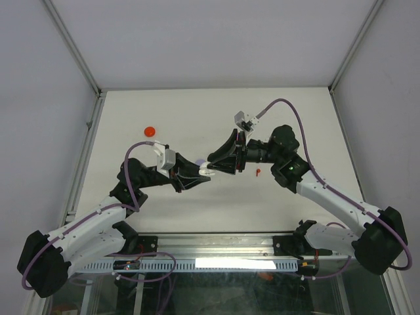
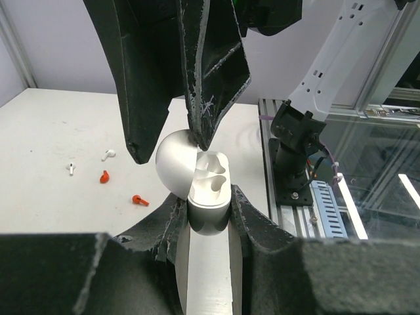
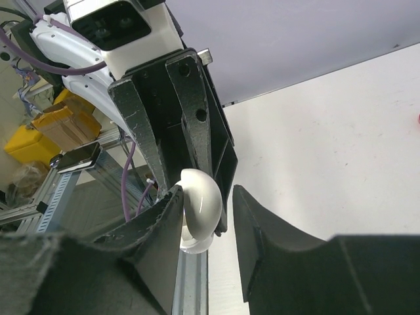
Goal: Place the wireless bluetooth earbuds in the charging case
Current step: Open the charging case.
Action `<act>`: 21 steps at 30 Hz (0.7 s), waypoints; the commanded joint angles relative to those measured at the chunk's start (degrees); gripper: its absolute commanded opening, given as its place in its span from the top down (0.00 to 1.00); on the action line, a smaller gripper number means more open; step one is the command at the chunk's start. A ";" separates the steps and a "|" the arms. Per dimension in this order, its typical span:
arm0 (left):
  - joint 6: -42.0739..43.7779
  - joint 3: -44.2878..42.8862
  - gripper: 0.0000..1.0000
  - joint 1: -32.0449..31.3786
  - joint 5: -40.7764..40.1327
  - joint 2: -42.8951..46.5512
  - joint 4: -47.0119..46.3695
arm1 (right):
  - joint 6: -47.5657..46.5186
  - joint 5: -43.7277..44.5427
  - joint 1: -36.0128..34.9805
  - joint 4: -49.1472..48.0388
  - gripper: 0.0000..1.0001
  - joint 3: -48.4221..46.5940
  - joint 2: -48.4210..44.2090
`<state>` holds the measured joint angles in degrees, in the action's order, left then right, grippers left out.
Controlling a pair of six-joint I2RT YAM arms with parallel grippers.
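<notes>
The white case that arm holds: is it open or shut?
Open. In the left wrist view the charging case has its rounded lid swung back, baring two moulded wells that look empty.

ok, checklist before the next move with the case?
1. Case clamped in left jaws: ok.
2. Lid open: ok.
3. Sockets free: look empty, ok.
4. Earbud in right jaws: not ok; they stand open around the lid, holding nothing.
5. Earbuds left to fetch: ok; two red and two white lie loose on the table.
</notes>
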<state>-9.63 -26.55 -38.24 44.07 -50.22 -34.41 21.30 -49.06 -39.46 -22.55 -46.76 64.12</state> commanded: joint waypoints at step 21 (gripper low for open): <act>-7.17 4.84 1.00 -0.73 -9.44 1.00 -4.20 | -9.84 2.36 0.62 12.59 0.40 -7.75 0.06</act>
<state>-15.38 -20.47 -38.33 37.12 -49.39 -38.06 14.81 -41.89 -39.09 -9.15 -52.42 65.91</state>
